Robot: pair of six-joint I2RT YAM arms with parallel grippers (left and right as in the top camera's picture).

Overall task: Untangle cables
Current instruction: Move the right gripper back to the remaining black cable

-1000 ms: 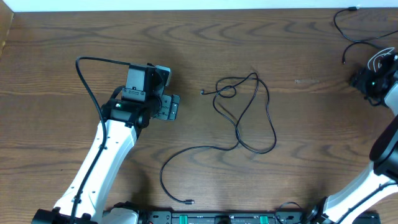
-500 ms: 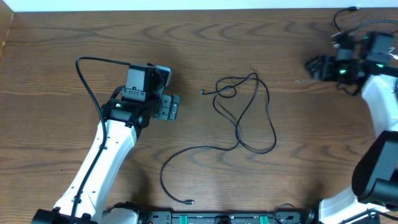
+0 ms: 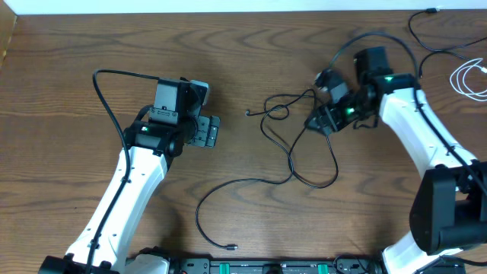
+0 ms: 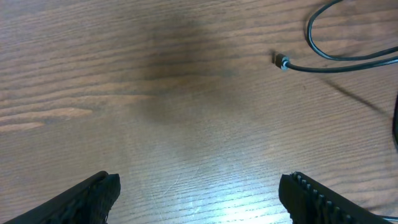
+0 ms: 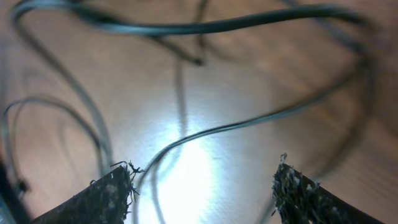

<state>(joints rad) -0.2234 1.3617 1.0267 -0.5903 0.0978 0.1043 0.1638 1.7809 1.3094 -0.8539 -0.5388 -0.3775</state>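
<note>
Brown wood-grain desk (image 3: pixel 243 46) fills the overhead view, and a thin black cable (image 3: pixel 251 180) sprawls across its middle: a small knot-like loop near the top, a larger crossed loop below it, and a long tail that curves down toward the near edge. My right tool (image 3: pixel 318 122) hangs over the upper right part of that loop, just beside the crossing strands. My left tool (image 3: pixel 215 131) sits well apart to the left of the tangle, over bare wood. A coiled white cable (image 3: pixel 459 72) lies far off at the right edge. From the left wrist, my left tool (image 4: pixel 199 186) is spread about as wide as it goes with nothing between its fingers; one plug end (image 4: pixel 281 61) of the black cable (image 4: pixel 336 63) lies ahead and to the right. From the right wrist, which is blurred, my right tool (image 5: pixel 199 193) is also spread, gripping nothing, with several strands of the black cable (image 5: pixel 211 26) lying on the wood just ahead of its fingers. I judge that I am at the reaching step, lining up on a strand before any grasp. Next I would need to choose one strand, lower around it alone, close, and draw it clear of the crossings.
</note>
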